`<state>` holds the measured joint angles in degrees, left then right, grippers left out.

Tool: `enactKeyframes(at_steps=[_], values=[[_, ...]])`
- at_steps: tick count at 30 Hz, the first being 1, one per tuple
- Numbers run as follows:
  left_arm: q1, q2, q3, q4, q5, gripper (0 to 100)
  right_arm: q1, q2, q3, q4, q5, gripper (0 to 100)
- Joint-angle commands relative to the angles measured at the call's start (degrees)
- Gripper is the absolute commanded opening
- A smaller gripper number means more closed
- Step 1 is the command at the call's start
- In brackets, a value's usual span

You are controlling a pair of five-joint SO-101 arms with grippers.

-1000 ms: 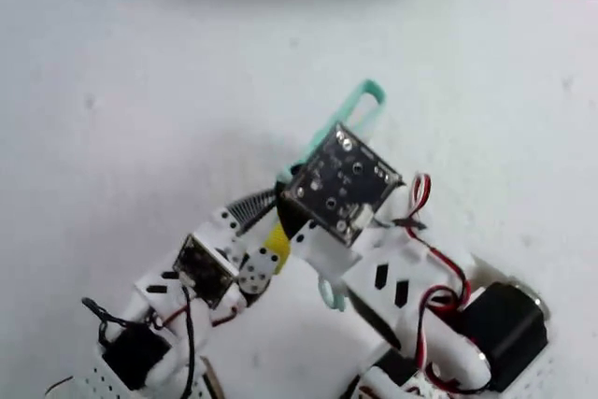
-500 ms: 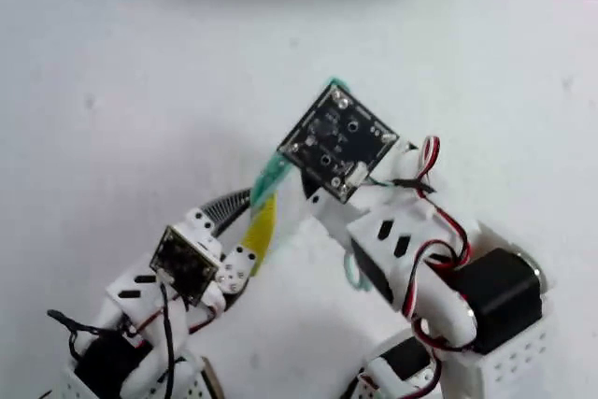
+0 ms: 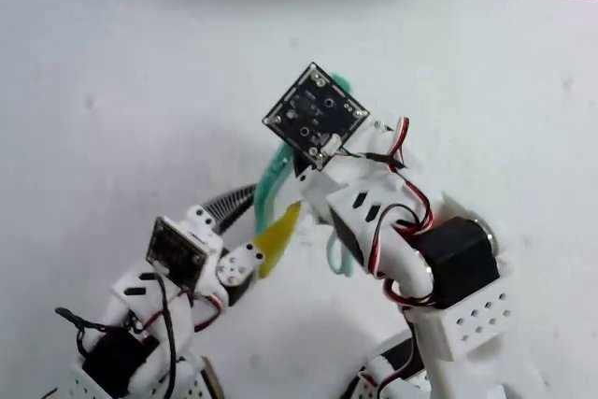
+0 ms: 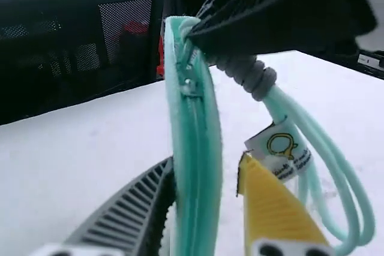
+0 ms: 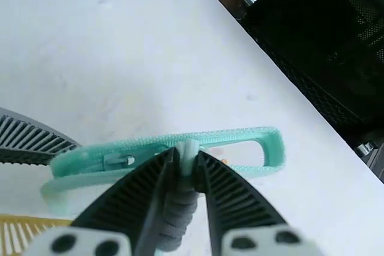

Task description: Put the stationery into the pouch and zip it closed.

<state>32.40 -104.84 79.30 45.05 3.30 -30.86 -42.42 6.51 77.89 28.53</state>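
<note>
While clamped tight on the grey pull cord, sits at the zip edge of the mint pouch: the right gripper, black ribbed fingers pressed together, only the cord and a small white tab between the pads. Hangs over the white table, toward its near middle, beneath a square camera board. Holds the pouch on edge there, zip uppermost.

For the left gripper: spread apart, clasping nothing. Straddles the pouch from the near side, grey ribbed finger close against one face, yellow finger just beside the other face with a slit of gap between.

Along the stretch between those two fingers, reads as a closed zip line, with a small metal fitting near the black fingertips. At the far end, past the right gripper, opens into a mint loop; cannot tell whether pouch mouth or strap. From the grey cord, trails two mint strap loops down past the yellow finger, a white-and-yellow label next to them.

Cannot tell whether the pouch's lower edge touches the table, nor what lies inside. Beyond the table's far edge: dark mesh chair backs.
</note>
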Motion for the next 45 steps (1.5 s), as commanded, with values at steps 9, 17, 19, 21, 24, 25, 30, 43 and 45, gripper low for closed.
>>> enactKeyframes(at_steps=[9, 17, 19, 21, 24, 25, 30, 43, 45], values=[[0.3, 0.1, -0.1, -4.0, 0.7, 18, -9.4, -0.2, 3.9, -0.7, 0.2, 1.7], [9.5, 0.1, 6.1, -9.0, -15.2, 3, -13.2, -0.3, 3.5, 0.0, 0.2, 1.7], [9.5, 0.0, 6.1, -9.1, -14.2, 2, -12.8, -0.3, 3.5, 0.0, 0.2, 1.7], [9.4, 0.0, 5.8, -9.1, -13.7, 2, -11.6, -0.3, 3.4, -0.4, 0.2, 1.7], [8.4, 0.0, 4.2, -7.3, -13.5, 2, -9.4, -0.3, 1.5, -0.4, 0.2, 1.7], [7.6, 0.0, 3.1, -6.2, -13.5, 2, -8.7, -0.3, 0.6, -0.4, 0.2, 1.7], [3.2, 0.0, -1.9, -1.1, -13.5, 2, -5.9, -0.3, -2.4, -0.1, 0.2, 1.7], [-0.7, 0.0, -2.5, -0.8, -13.5, 2, 0.0, -0.3, -2.0, 0.4, 0.4, 1.7], [-1.0, 0.0, -2.5, -0.8, -13.5, 2, -0.4, -0.3, -2.0, 1.8, 0.4, 1.7]])
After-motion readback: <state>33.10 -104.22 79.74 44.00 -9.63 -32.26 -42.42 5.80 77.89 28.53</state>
